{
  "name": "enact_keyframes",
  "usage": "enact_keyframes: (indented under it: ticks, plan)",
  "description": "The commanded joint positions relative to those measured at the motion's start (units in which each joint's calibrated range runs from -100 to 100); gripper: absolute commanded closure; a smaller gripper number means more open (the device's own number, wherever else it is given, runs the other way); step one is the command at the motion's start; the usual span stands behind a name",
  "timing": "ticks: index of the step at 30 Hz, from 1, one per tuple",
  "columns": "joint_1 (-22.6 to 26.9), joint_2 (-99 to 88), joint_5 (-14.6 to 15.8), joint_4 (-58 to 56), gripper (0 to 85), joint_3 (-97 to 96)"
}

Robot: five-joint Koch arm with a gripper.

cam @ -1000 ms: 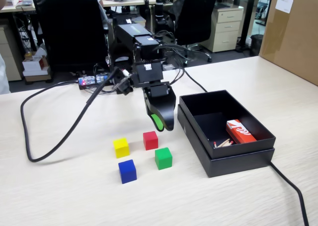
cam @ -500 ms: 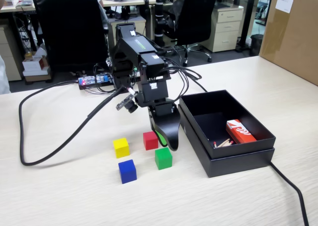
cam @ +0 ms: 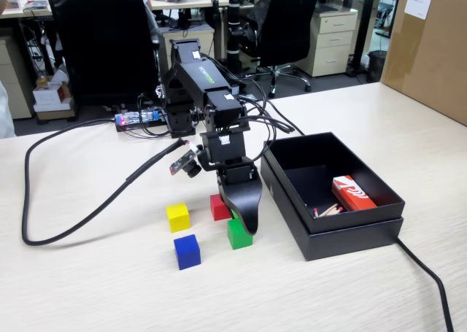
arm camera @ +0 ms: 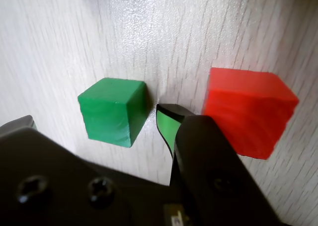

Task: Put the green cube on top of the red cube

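Tool (arm camera: 97,122) spread, jaws straddling green cube (arm camera: 114,112) (unlifted) on tabletop (arm camera: 149,32), right jaw between it and red cube (arm camera: 248,109).

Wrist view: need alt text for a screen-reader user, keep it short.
A black gripper reaches in from the bottom edge over a pale wood-grain table, its jaws open around a small green cube. One green-padded fingertip sits in the gap between that cube and a red cube to its right.

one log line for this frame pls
phase: reach | gripper: open, straddling green cube | red cube: beside, on table | stacked: not yet
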Motion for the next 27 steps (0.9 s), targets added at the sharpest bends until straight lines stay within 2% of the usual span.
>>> enact_keyframes:
  ticks: [1, 8, 15, 19, 24, 27]
  plan:
    - [0.00, -1.22, 0.00, 0.12, 38.0, 2.73]
    - [0.05, -0.53, -0.39, 0.12, 39.0, 2.73]
    - [-0.05, -0.07, -0.39, 0.12, 54.9, 2.91]
    - [-0.05, -0.07, -0.39, 0.12, 57.7, 2.91]
    - [-0.15, -0.07, -0.20, 0.12, 72.6, 4.18]
    - [-0.24, -0.07, -0.05, 0.38, 84.6, 6.27]
